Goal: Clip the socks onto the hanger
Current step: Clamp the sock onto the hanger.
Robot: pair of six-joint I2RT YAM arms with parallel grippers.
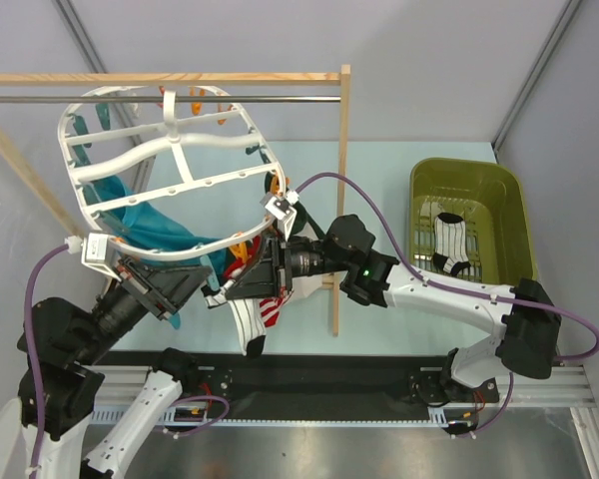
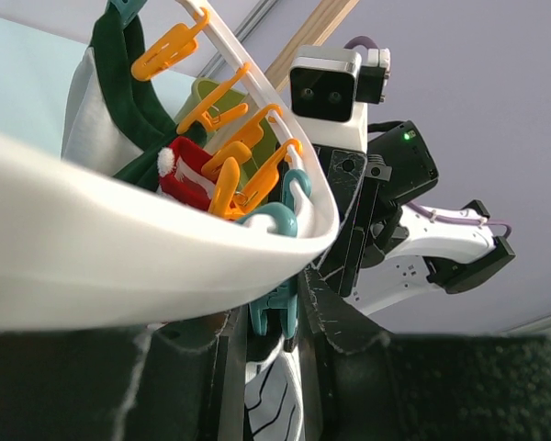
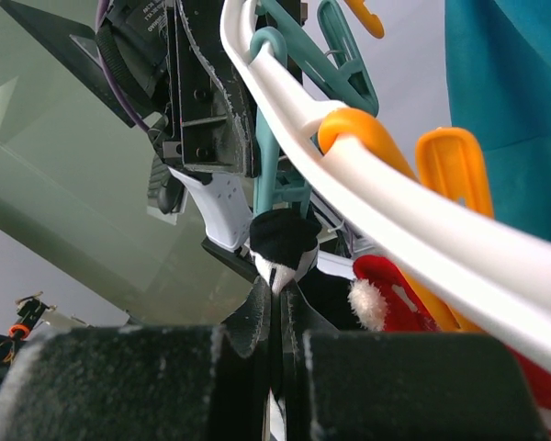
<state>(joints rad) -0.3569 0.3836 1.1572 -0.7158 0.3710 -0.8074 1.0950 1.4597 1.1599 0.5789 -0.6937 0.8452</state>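
One sock (image 1: 250, 324) at hanger (image 1: 177, 140), one in bin (image 1: 514, 220)

Grey walls (image 1: 429, 60), pale green tabletop (image 1: 379, 155), wooden rack (image 1: 340, 200) with metal rod (image 1: 280, 99).

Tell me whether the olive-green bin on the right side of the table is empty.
No. A white sock with black stripes lies inside the olive-green bin.

Robot lab cell: L arm (image 1: 70, 349) & R arm (image 1: 459, 294) bolted to a black rail (image 1: 329, 384) at the bench edge, purple cables (image 1: 40, 289) looping loose, plain grey partition walls (image 1: 429, 60) w/ metal struts (image 1: 537, 70), pale green table (image 1: 379, 170). Laundry bits look like props: wood rack (image 1: 342, 150), green bin (image 1: 419, 210).
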